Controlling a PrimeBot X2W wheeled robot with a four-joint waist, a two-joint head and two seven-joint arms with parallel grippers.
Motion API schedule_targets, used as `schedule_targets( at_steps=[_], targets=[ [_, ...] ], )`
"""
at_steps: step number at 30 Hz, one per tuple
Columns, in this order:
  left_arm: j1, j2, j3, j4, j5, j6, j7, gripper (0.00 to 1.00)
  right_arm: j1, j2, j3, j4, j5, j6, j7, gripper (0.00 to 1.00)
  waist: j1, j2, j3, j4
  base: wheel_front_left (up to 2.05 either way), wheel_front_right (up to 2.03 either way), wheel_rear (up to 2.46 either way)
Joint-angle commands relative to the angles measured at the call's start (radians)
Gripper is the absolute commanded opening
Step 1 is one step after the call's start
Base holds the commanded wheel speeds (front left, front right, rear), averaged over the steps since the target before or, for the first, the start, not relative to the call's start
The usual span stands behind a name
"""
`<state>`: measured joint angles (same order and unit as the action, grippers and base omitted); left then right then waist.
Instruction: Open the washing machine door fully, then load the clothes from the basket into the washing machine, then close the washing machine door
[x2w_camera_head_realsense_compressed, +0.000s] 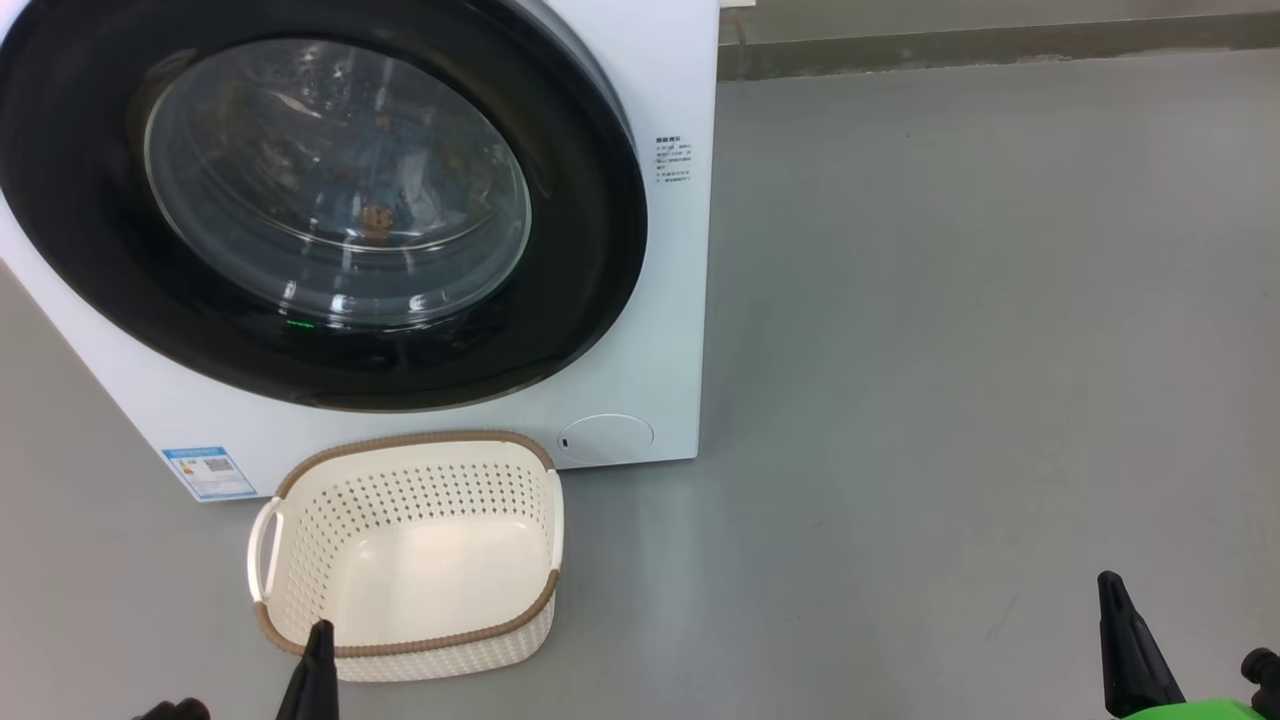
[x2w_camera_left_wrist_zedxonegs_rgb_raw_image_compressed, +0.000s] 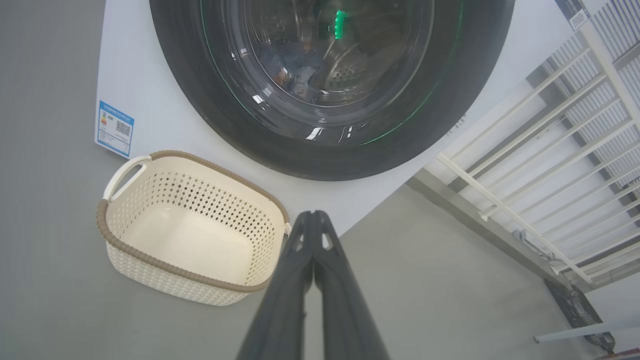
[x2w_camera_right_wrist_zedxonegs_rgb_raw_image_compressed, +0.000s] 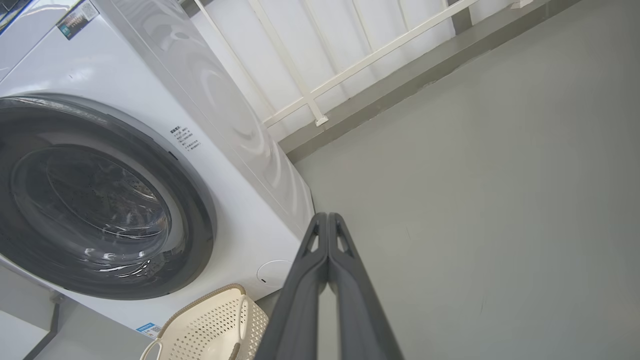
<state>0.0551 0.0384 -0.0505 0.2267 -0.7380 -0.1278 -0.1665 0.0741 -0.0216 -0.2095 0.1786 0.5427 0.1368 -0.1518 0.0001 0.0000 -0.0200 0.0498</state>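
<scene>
The washing machine stands white at the upper left, and its door with the black rim lies flat against the front. Behind the glass, the clothes show as blurred blue and orange cloth in the drum. On the floor before the machine sits the cream basket, with nothing in it. My left gripper is shut at the basket's near rim, holding nothing. At the lower right my right gripper hangs shut over bare floor.
Grey floor spreads to the right of the machine. A low kerb runs along the back. A white railing stands beyond it. A blue label sits on the machine's lower left corner.
</scene>
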Motion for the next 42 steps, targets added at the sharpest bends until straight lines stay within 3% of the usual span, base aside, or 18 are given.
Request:
schedule_targets(
  at_steps=[1, 42],
  targets=[
    [-0.046, 0.016, 0.019, -0.019, -0.026, -0.001, 0.005, 0.0, -0.045, -0.012, 0.01, -0.021, 0.03, -0.002, 0.005, 0.0, -0.0001, 0.0, 0.0, -0.001, 0.0, 0.0, 0.0],
    [-0.099, 0.026, 0.07, -0.003, -0.434, -0.002, 0.119, 0.0, -0.109, -0.02, 0.05, 0.02, 0.512, -0.004, 0.126, 0.0, -0.0001, 0.0, 0.011, -0.024, 0.0, 0.0, 0.0]
  ],
)
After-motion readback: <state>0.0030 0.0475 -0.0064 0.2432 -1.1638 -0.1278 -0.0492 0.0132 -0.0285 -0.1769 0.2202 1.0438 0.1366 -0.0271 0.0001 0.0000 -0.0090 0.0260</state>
